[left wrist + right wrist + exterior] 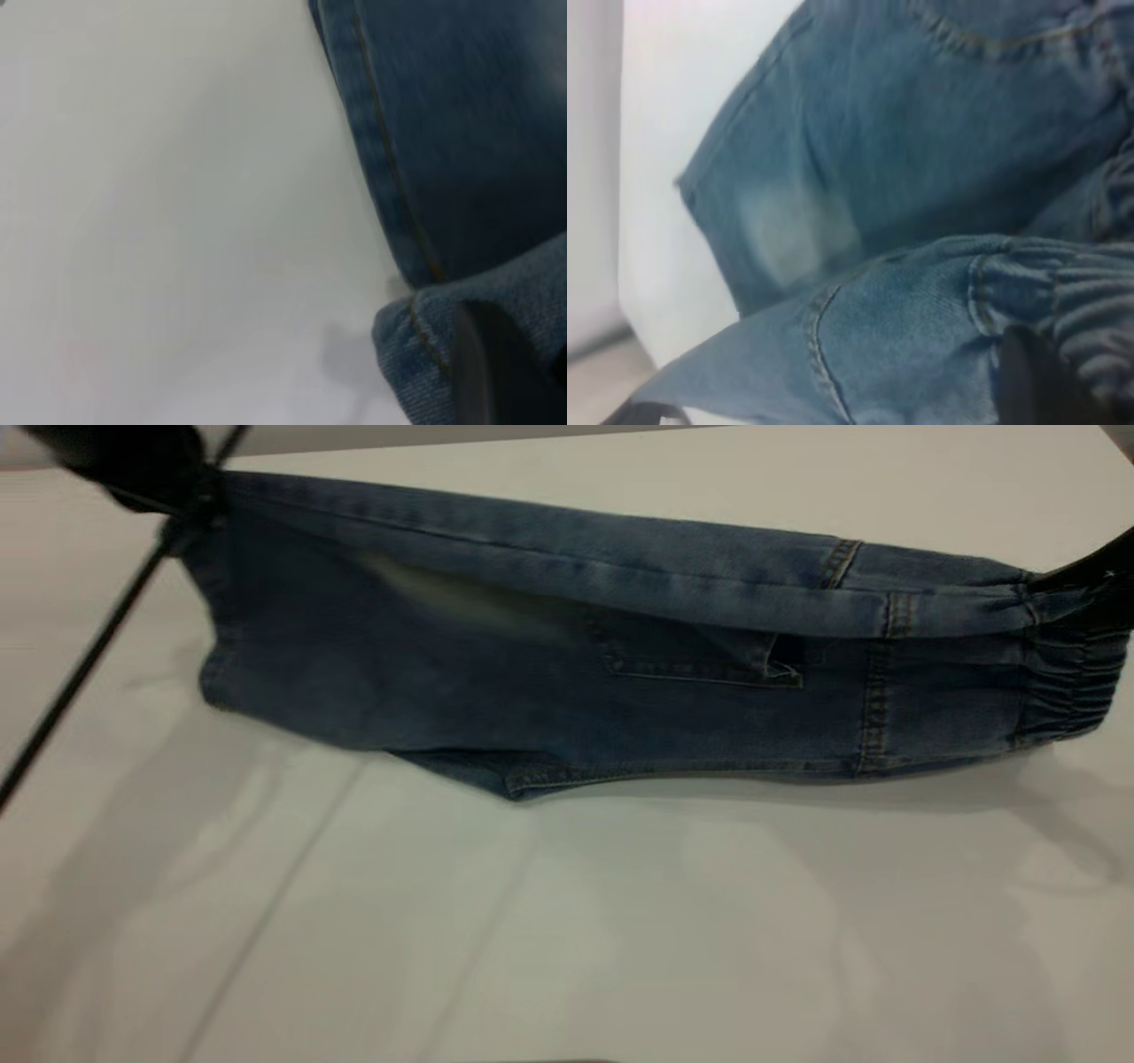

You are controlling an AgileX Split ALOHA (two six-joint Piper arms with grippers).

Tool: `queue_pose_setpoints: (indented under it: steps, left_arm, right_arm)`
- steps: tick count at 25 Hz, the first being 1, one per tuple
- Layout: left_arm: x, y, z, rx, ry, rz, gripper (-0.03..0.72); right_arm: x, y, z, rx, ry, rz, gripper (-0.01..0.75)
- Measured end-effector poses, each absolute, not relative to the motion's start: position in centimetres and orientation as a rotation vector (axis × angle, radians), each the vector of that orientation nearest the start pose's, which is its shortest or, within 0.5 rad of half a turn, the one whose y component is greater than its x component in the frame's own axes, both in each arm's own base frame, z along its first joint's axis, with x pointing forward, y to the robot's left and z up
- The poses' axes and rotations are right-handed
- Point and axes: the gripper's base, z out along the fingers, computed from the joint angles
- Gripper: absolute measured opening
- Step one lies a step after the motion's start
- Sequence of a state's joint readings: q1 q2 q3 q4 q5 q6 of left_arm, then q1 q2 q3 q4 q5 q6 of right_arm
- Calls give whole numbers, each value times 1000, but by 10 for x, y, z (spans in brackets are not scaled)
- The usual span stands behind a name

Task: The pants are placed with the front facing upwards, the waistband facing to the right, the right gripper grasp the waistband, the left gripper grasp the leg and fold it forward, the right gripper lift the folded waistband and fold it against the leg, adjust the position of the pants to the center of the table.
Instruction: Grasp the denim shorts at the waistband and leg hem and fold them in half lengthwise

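Observation:
The blue denim pants point(549, 646) hang stretched across the white table point(567, 921), lifted along their top edge, with the back patch pocket point(709, 660) facing the exterior camera and the lower edge resting on the table. My left gripper point(190, 500) is at the upper left, shut on the leg hem point(425, 354). My right gripper point(1076, 580) is at the right edge, shut on the gathered elastic waistband point(1067, 682). In the right wrist view the puckered waistband point(1063, 292) bunches against my dark finger point(1032, 381). A pale faded thigh patch point(793, 230) shows below.
A thin black cable point(80, 673) slants down from the left gripper across the table's left side. The table's far edge point(443, 438) runs along the top. Bare tabletop point(177, 221) lies beside the leg hem.

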State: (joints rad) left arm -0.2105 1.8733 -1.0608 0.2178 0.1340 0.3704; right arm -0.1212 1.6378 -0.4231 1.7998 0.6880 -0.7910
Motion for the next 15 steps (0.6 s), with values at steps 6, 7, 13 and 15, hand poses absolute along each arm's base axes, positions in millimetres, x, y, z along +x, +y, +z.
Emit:
queue_pose_setpoints:
  steps: [6, 7, 13, 15]
  left_arm:
    - [407, -98, 145, 964, 2231, 189, 16]
    - [410, -102, 145, 969, 2222, 187, 15]
    - [421, -122, 131, 990, 2222, 161, 17]
    - [423, -123, 125, 990, 2230, 157, 19]
  right_arm:
    - [252, 20, 128, 1352, 2282, 1131, 62]
    - [256, 19, 126, 1380, 2277, 1128, 62]
    - [273, 16, 101, 1569, 2277, 1097, 64]
    - [280, 15, 93, 1613, 2275, 1092, 65]
